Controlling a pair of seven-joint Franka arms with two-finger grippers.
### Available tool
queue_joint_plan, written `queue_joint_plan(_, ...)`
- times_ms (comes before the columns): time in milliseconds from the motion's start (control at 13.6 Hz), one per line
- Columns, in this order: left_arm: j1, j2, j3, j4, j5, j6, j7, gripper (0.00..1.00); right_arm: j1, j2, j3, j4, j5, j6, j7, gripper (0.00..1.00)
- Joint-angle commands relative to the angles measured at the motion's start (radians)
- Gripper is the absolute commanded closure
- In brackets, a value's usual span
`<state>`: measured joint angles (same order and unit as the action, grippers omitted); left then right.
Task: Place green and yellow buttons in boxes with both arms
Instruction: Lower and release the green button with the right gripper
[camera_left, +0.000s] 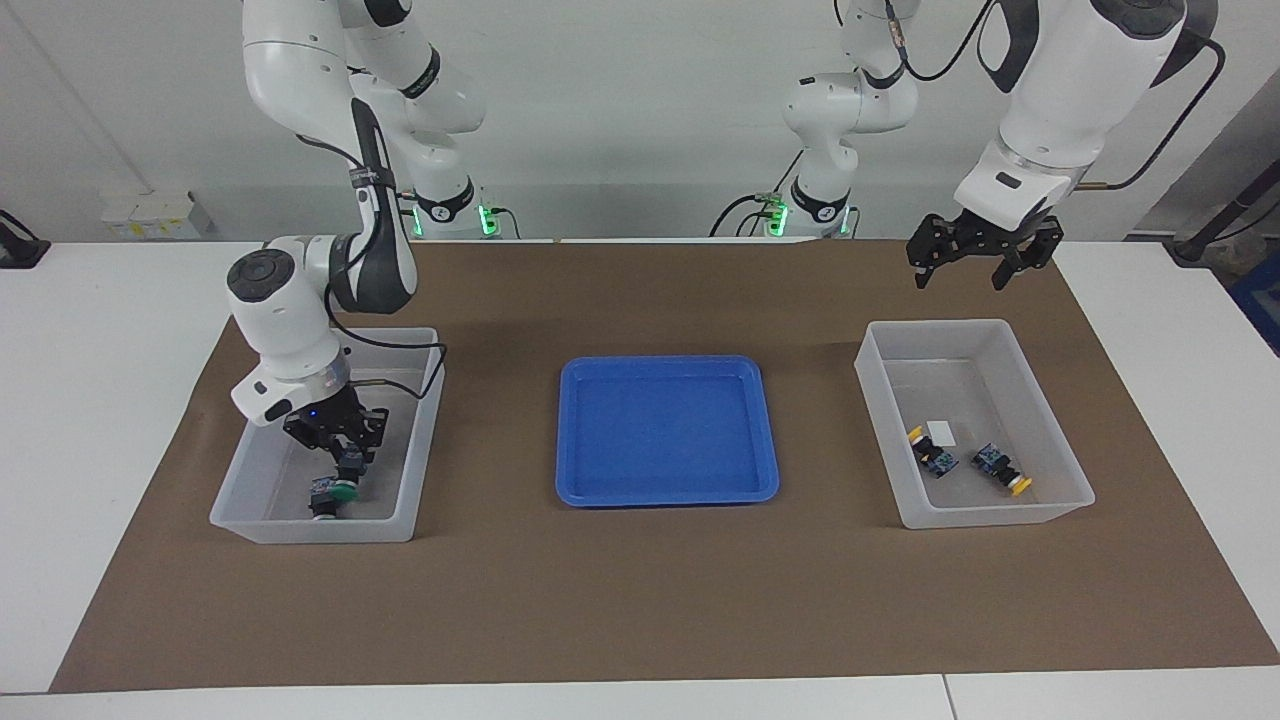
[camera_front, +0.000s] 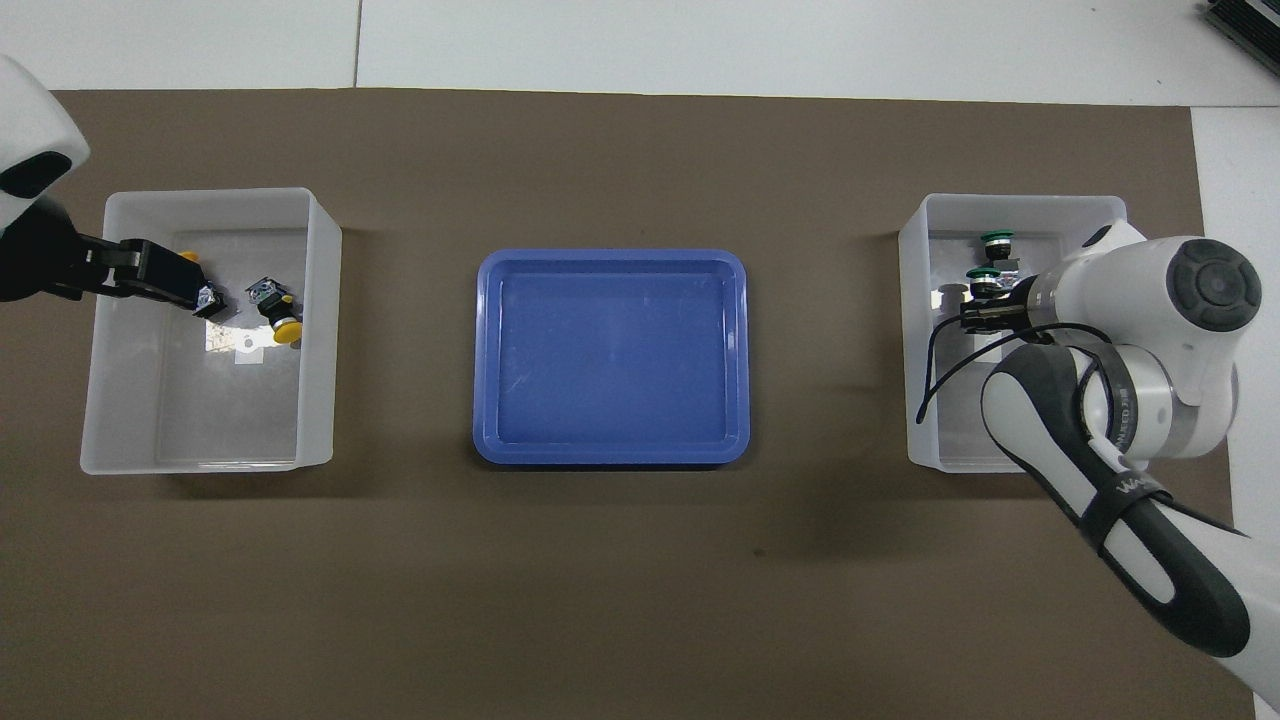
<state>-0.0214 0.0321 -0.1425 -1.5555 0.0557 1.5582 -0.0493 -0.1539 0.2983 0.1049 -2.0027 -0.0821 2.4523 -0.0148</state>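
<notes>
Low inside the box at the right arm's end, my right gripper is shut on a green button, cap down. Close beside it a second green button lies on the box floor. In the other box two yellow buttons lie near its white label. My left gripper hangs high and open, holding nothing, over the middle of that box. Seen from overhead it covers part of one yellow button; the other yellow button shows fully.
A shallow blue tray lies on the brown mat midway between the two boxes. White table surface borders the mat on all sides but the robots'.
</notes>
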Motion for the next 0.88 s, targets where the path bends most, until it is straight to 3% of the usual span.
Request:
queue_joint_plan(0, -0.022, -0.047, 0.009, -0.072, -0.008, 0.089, -0.080, 0.00, -0.018, 0.053, 0.013, 0.053, 0.030, 0.004, -0.053, 1.00)
queue_joint_plan(811, 0.024, -0.049, 0.038, -0.047, -0.007, 0.079, 0.028, 0.00, -0.018, 0.074, 0.015, 0.084, 0.030, 0.014, -0.195, 1.00)
